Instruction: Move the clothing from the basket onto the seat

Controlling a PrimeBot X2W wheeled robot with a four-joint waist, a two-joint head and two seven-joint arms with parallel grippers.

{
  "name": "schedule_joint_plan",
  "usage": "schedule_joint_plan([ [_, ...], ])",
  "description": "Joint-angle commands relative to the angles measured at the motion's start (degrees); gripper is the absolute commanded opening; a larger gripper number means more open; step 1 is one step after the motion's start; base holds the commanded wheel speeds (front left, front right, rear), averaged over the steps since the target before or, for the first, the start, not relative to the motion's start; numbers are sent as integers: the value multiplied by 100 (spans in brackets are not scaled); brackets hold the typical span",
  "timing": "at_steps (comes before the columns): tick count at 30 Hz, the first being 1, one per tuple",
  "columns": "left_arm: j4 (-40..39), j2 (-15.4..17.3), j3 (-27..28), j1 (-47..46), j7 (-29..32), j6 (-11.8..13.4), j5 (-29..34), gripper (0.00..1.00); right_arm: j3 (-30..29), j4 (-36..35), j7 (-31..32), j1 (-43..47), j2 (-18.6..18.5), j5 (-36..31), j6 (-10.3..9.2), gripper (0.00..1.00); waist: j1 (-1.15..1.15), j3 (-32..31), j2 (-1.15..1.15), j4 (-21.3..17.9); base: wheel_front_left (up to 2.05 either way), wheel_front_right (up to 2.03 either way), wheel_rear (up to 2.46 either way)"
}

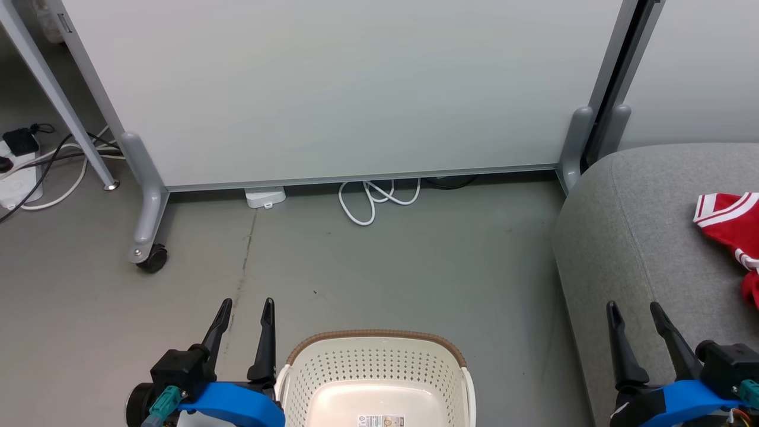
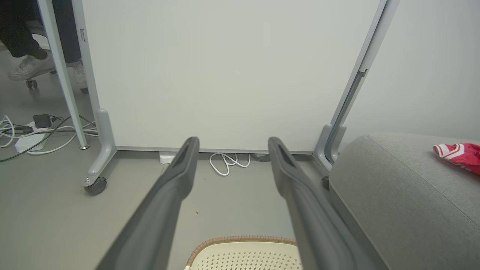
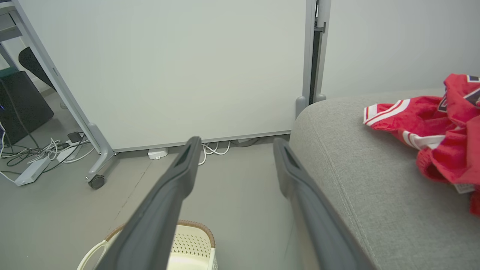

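Note:
The cream basket [image 1: 379,362] with its brown rim stands on the floor at the bottom centre of the head view, and no fabric shows inside it. Red clothing [image 1: 730,228] with white stripe trim lies on the grey seat [image 1: 640,237] at the right edge. In the right wrist view the red clothing [image 3: 435,131] is a crumpled heap on the seat [image 3: 367,187]. My left gripper [image 1: 246,308] hangs open just left of the basket. My right gripper [image 1: 633,309] is open over the seat's front left part, apart from the clothing.
A white partition panel [image 1: 332,89] on castor feet [image 1: 153,258] closes off the back. White cables [image 1: 373,198] lie under it, and a power strip [image 1: 18,172] with more cables sits at the far left. A person's shoes [image 2: 32,67] show behind the panel.

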Motion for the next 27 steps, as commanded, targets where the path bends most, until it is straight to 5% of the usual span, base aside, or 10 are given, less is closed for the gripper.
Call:
schedule_joint_plan([
  [1, -8, 15, -12, -3, -17, -43, -32, 100, 22, 13, -30, 85, 10, 47, 3, 100, 0, 9, 0, -8, 0, 0, 0],
  [5, -12, 15, -9, 2, -17, -43, -46, 100, 59, 21, -39, 81, 10, 63, 3, 100, 0, 19, 0, -29, 0, 0, 0],
  [6, -4, -1, -1, 0, 0, 0, -51, 0, 62, 14, -8, 0, 0, 45, 0, 0, 0, 20, 0, -30, 0, 0, 0],
  [16, 460, -56, 6, 456, 51, 12, -92, 0, 83, 566, 61, 112, 71, 87, 0, 0, 2, 23, 0, -40, 0, 0, 0],
  [27, 257, -52, 223, 353, 353, 6, -1238, 0, 71, 580, 221, -39, 60, 1290, 0, 0, 1, 27, 0, -79, 0, 0, 0],
])
